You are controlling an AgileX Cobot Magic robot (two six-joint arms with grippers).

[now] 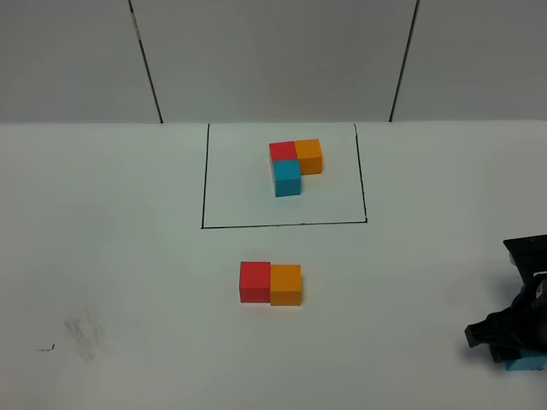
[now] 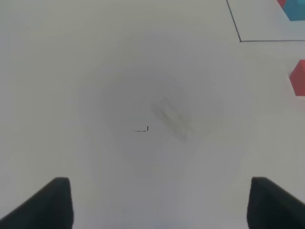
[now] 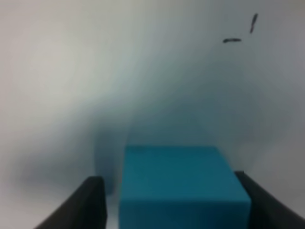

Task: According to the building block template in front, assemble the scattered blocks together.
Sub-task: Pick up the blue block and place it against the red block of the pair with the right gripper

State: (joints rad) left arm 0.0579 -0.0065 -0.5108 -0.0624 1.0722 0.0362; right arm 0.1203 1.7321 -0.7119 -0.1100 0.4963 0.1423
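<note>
The building block template (image 1: 295, 165), a red, orange and blue L-shaped cluster, sits inside a black drawn rectangle (image 1: 284, 225). In front of it a loose red block (image 1: 255, 281) and orange block (image 1: 285, 284) stand side by side, touching. The light blue block (image 3: 183, 186) lies between the fingers of my right gripper (image 3: 169, 191). One finger is against it and a thin dark strip shows at the other. From above, that gripper (image 1: 513, 348) is low at the right edge, over the blue block (image 1: 523, 365). My left gripper (image 2: 157, 200) is open over bare table.
A small black pen mark (image 2: 142, 130) and a grey smudge (image 2: 169, 117) lie on the white table below the left gripper. The left wrist view also catches the rectangle's corner (image 2: 240, 40) and the red block's edge (image 2: 299, 78). A wall rises behind the table.
</note>
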